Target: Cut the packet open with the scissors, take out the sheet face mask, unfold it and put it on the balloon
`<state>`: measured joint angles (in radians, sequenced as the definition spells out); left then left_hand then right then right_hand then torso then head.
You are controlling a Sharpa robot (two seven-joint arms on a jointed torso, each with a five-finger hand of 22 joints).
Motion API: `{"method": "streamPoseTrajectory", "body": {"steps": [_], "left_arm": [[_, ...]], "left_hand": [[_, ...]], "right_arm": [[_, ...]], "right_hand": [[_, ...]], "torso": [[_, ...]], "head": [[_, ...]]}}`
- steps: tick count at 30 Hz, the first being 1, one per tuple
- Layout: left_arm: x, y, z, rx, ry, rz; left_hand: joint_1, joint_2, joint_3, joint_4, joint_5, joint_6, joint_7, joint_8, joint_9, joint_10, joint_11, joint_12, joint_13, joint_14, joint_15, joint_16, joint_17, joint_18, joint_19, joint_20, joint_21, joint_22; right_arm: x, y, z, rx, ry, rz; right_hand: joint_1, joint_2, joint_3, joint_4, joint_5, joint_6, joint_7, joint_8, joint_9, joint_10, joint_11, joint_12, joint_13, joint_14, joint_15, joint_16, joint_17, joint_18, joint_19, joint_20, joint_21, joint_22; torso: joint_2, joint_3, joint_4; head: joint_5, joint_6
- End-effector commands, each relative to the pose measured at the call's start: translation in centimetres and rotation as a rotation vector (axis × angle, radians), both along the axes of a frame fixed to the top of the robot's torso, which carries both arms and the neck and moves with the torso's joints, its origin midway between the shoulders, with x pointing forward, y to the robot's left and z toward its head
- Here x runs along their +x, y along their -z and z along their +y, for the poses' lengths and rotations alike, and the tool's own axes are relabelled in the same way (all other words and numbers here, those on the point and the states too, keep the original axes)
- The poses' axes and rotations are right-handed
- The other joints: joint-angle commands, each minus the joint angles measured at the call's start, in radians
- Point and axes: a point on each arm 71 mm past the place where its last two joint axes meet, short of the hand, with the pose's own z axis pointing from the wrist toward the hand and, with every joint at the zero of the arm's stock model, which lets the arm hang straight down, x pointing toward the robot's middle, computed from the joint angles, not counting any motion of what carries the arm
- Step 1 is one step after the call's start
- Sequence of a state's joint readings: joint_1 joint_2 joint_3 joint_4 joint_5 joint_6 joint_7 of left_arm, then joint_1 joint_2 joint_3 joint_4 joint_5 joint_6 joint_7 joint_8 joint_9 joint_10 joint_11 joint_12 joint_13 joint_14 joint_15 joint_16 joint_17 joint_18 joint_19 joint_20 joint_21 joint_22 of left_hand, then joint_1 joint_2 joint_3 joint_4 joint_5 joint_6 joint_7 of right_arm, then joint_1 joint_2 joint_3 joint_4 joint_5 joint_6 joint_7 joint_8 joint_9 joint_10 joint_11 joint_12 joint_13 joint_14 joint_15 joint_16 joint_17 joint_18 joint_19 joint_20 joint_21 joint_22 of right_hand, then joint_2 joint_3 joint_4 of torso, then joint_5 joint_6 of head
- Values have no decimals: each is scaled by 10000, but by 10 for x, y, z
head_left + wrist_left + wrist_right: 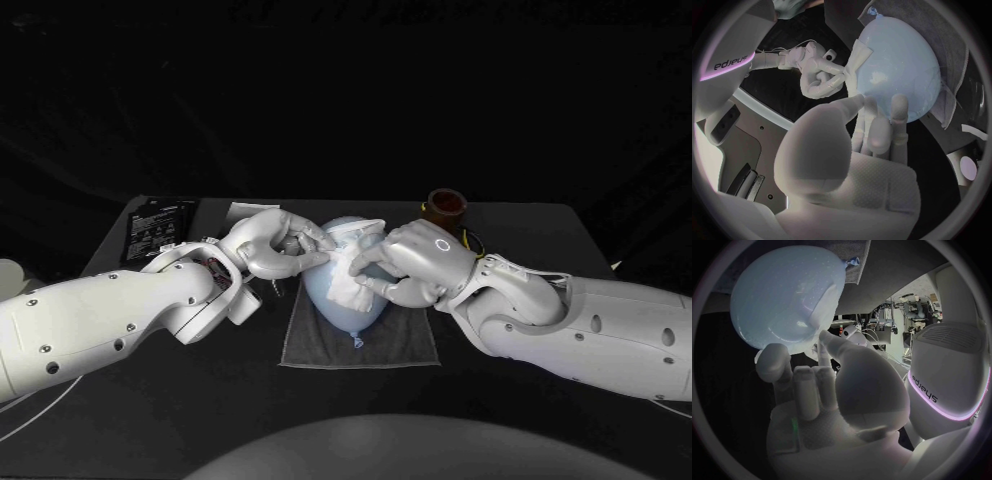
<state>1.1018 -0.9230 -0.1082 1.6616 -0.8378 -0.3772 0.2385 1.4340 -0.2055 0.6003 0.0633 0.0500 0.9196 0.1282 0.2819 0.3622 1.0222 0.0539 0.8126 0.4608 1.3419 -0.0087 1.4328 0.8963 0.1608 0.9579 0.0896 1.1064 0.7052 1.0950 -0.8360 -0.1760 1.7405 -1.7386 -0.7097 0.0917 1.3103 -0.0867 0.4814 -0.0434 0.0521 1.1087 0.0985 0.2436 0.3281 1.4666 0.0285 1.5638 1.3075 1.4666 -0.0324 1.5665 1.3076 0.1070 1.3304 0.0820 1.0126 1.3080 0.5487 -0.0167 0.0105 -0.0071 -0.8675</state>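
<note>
White sheet mask point(346, 280) drapes the balloon point(343, 314) on the mid-table cloth point(407, 345). The right hand point(411, 262) pinches its right edge. The left hand point(281, 245) touches the left side, grip unclear. It is probably limp and tearable, so hold it by the edges.

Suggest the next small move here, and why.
Probably ease the right hand outward to pull the sheet mask flatter: it pinches the mask's edge, the mask lies creased across only part of the balloon, and the left hand rests its fingers against the balloon, steadying it.
</note>
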Motion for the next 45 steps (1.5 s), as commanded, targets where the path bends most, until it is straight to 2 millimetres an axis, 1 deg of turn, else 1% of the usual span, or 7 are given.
{"method": "streamPoseTrajectory", "body": {"steps": [1, 7, 18, 26, 30, 37, 45], "left_arm": [[-1, 1, -2, -28, 135, 205], [-1, 1, -2, -34, 144, 218], [0, 1, -2, -32, 132, 241], [0, 1, -2, -33, 130, 250], [0, 1, -2, -43, 141, 258], [0, 1, -3, -49, 162, 274], [0, 1, -3, -52, 175, 290]], "left_hand": [[-94, 35, -13, -58, -11, -16, 82, -51, -12, -51, 9, 44, 12, 47, -7, 61, 23, 124, 56, -5, 39, 18], [-94, 35, -13, -58, -11, -16, 82, -51, -12, -51, 9, 44, 12, 47, -7, 61, 23, 124, 56, -5, 39, 18], [-97, 34, -14, -63, -10, -13, 85, -65, -21, -44, 12, 71, 28, 57, -2, 70, 45, 124, 57, 1, 42, 20], [-97, 34, -14, -63, -10, -13, 85, -65, -21, -44, 12, 71, 28, 57, -2, 70, 45, 124, 57, 1, 42, 20], [-100, 38, -14, -66, -10, -9, 87, -72, -27, -40, 15, 88, 39, 66, 1, 78, 70, 124, 59, 4, 46, 24], [-100, 38, -14, -66, -10, -9, 87, -72, -27, -40, 15, 88, 39, 66, 1, 78, 70, 124, 59, 4, 46, 24], [-100, 41, -13, -68, -11, -3, 89, -77, -32, -38, 16, 104, 49, 67, 3, 80, 70, 124, 60, 6, 49, 26]], "right_arm": [[1, 1, 2, -76, -33, 72], [2, 1, 3, -168, -24, 8], [2, 2, 1, -391, -54, -216], [3, 2, 0, -452, -73, -304], [5, 2, 1, -512, -71, -305], [8, 4, 3, -679, -47, -288], [9, 5, 4, -796, 7, -297]], "right_hand": [[-64, -111, -88, -7, -41, -135, 3, -36, 5, 1042, -55, 70, 2633, 1042, -43, 43, 2632, 5, -24, -84, -62, 1197], [98, -606, -325, -143, -34, -1131, 398, -691, -230, 1031, 285, 53, 2615, 1041, 219, 42, 2629, 1, -148, 63, -284, 1141], [564, -698, -237, -464, -39, -1323, 233, -899, -311, 1042, 164, 70, 2633, 1042, 132, 43, 2632, 42, -163, 72, -281, 1148], [598, -549, -125, -479, -37, -924, 264, -772, -264, 1042, 179, 70, 2633, 1042, 125, 43, 2632, 28, -136, 53, -200, 1171], [458, -287, -56, -307, -40, -425, 285, -577, -190, 1042, 205, 70, 2633, 1042, 159, 43, 2632, 17, -129, 72, -163, 1178], [289, 68, -47, -24, -42, 22, 127, -344, -79, 1042, 86, 70, 2633, 1042, 96, 43, 2632, 28, -137, 53, -153, 1174], [226, 192, -128, 131, -41, 142, -28, -179, 33, 1042, -49, 70, 2633, 1042, 3, 43, 2632, 14, -89, -13, -41, 1199]], "torso": [[-13, -4, 8], [-16, -8, 2], [-12, 0, 3], [-5, 1, 2], [0, 2, 7], [4, -3, 12], [-15, -6, 8]], "head": [[-13, -12], [0, -17], [20, -26], [13, -49], [-6, -52], [1, -52], [3, -52]]}}
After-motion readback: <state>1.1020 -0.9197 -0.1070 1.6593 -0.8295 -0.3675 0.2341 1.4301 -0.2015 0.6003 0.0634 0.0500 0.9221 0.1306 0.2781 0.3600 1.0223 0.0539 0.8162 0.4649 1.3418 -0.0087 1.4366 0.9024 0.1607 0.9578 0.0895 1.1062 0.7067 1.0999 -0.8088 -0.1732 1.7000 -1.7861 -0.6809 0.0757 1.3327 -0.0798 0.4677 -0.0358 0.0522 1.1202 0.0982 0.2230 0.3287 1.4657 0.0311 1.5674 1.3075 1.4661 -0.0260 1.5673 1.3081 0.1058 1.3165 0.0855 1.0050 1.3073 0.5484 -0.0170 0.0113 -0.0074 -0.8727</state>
